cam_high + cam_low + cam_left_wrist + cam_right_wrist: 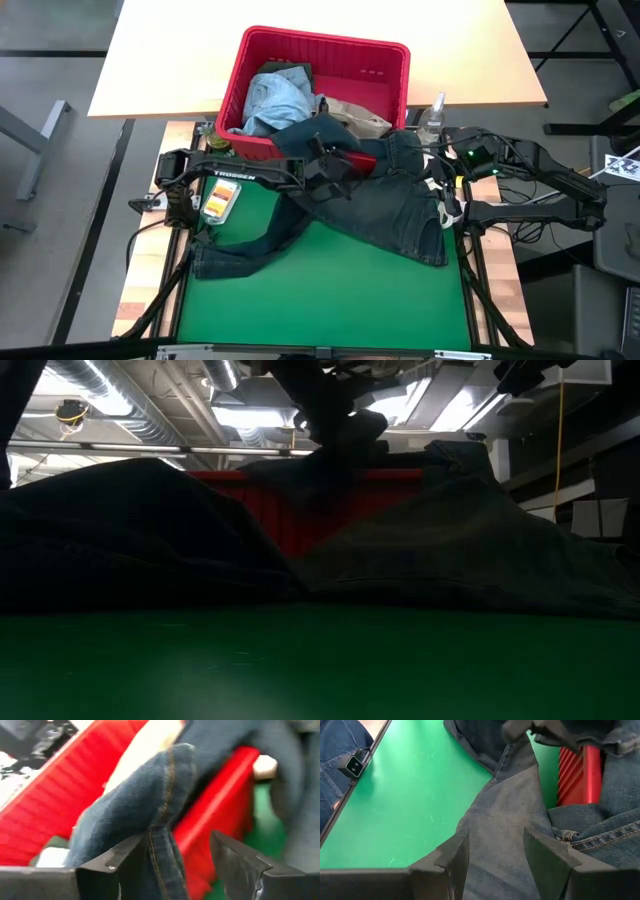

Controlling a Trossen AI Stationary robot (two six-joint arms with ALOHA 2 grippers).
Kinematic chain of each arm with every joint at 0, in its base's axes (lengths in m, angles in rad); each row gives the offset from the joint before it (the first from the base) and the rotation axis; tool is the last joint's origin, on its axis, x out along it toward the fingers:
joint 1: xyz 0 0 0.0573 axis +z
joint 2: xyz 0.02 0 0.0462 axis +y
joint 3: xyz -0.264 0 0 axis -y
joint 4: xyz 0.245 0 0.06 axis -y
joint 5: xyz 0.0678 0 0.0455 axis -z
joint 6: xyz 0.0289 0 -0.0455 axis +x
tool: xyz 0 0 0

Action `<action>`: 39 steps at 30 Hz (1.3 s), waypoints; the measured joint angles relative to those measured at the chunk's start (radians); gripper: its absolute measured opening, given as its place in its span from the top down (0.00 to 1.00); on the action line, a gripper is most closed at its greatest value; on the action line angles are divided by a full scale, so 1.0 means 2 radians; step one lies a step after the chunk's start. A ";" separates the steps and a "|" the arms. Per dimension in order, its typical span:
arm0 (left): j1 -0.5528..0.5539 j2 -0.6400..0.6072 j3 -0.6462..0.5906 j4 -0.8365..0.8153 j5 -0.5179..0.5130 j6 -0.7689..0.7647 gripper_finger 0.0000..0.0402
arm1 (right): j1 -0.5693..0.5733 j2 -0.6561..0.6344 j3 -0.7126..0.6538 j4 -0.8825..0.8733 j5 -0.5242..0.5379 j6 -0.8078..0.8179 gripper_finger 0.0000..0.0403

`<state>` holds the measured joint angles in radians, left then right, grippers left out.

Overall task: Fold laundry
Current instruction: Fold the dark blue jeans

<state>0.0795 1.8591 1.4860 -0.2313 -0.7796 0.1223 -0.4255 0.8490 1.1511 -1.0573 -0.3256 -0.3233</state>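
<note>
Dark navy jeans [390, 200] lie spread on the green mat [320, 300]. Their far part is draped over the near rim of the red basket [330, 42], and one leg [235, 258] reaches toward the near left. Light blue denim [275, 100] and a beige piece [355, 115] lie inside the basket. My left gripper [335, 165] is open at the basket's near rim, with a seamed fold of the jeans [162, 810] between its fingers. My right gripper [495, 840] is open over the jeans' right part [510, 820], at the mat's right edge. My left gripper [175, 845] stands open on either side of the jeans' seamed fold [160, 850], which hangs over the basket's red near wall [210, 815]. The fold runs close along the inner side of one finger [125, 857]. Whether it touches that finger I cannot tell.
The basket stands at the mat's far edge, against a pale table [180, 50]. A clear bottle [432, 118] stands right of the basket near the right arm. The near half of the mat [320, 670] is bare green. Cables run along the mat's right side.
</note>
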 joint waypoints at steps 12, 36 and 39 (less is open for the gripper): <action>0.015 0.000 0.000 -0.004 -0.042 0.006 0.47 | 0.000 0.000 0.000 0.000 0.000 -0.002 0.54; 0.015 -0.019 0.000 -0.031 -0.035 0.007 0.99 | 0.000 0.000 0.000 0.000 0.000 -0.013 0.54; 0.015 -0.033 0.000 -0.032 -0.035 0.007 1.00 | 0.000 0.000 0.000 0.000 0.000 -0.013 0.54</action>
<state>0.1101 1.7927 1.4853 -0.2953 -0.8503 0.1365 -0.4255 0.8490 1.1507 -1.0576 -0.3256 -0.3489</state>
